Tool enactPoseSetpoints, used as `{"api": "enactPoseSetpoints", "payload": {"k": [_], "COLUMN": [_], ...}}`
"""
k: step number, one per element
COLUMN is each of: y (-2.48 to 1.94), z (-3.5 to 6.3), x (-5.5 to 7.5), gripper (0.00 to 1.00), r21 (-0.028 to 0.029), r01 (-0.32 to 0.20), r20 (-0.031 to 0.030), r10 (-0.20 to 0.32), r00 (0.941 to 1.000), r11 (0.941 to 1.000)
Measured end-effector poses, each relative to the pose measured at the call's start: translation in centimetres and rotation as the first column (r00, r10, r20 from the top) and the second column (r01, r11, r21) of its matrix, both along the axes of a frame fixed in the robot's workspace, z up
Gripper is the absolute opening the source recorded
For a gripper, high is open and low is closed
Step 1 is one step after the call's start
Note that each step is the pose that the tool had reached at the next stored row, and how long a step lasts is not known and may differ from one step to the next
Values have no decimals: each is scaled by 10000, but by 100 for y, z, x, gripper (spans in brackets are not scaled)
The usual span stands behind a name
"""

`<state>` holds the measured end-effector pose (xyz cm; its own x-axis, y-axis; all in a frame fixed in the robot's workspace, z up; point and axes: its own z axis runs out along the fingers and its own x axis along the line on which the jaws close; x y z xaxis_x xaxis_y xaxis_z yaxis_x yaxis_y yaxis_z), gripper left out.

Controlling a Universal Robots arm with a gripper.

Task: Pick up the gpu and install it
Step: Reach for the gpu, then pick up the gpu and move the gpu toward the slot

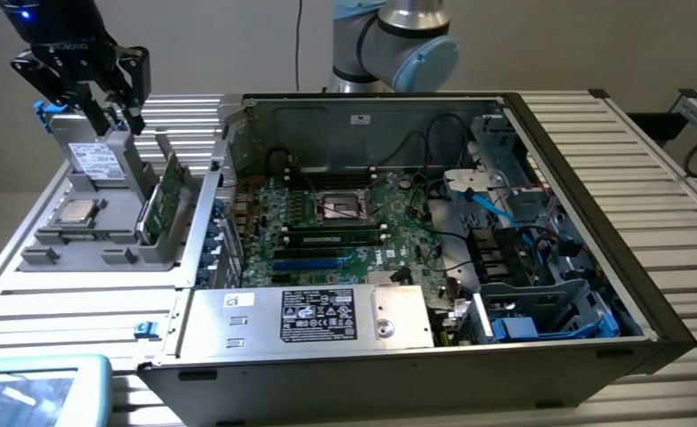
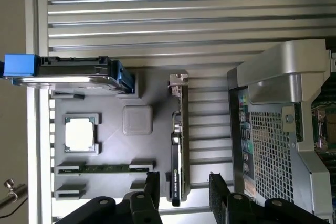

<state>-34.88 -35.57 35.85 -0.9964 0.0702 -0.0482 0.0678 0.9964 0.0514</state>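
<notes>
The gpu (image 1: 162,197) stands on its long edge in a slot of the grey parts tray (image 1: 52,240), at the exterior view's left of the open computer case (image 1: 586,267). In the wrist view the gpu (image 2: 177,145) shows edge-on, with its silver bracket at the end far from the fingers and its black cooler end near them. My gripper (image 1: 113,123) hangs above the tray's right side, higher than the card. Its two black fingers (image 2: 152,188) stand apart, so my gripper (image 2: 185,190) is open and holds nothing.
The tray also holds a square silver processor chip (image 2: 80,132), a memory stick (image 2: 105,168) and a drive with blue clips (image 2: 73,74). Inside the case lies the big green motherboard (image 1: 324,240). A tablet (image 1: 28,391) sits at the near corner of the slatted table (image 1: 668,187).
</notes>
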Motion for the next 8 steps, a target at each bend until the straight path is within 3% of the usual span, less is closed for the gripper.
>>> {"api": "enactPoseSetpoints", "payload": {"k": [8], "y": [0], "z": [0], "x": [0], "gripper": [51], "r21": [-2], "r01": [0], "r20": [0], "r10": [0], "r00": [10000], "r11": [10000]}}
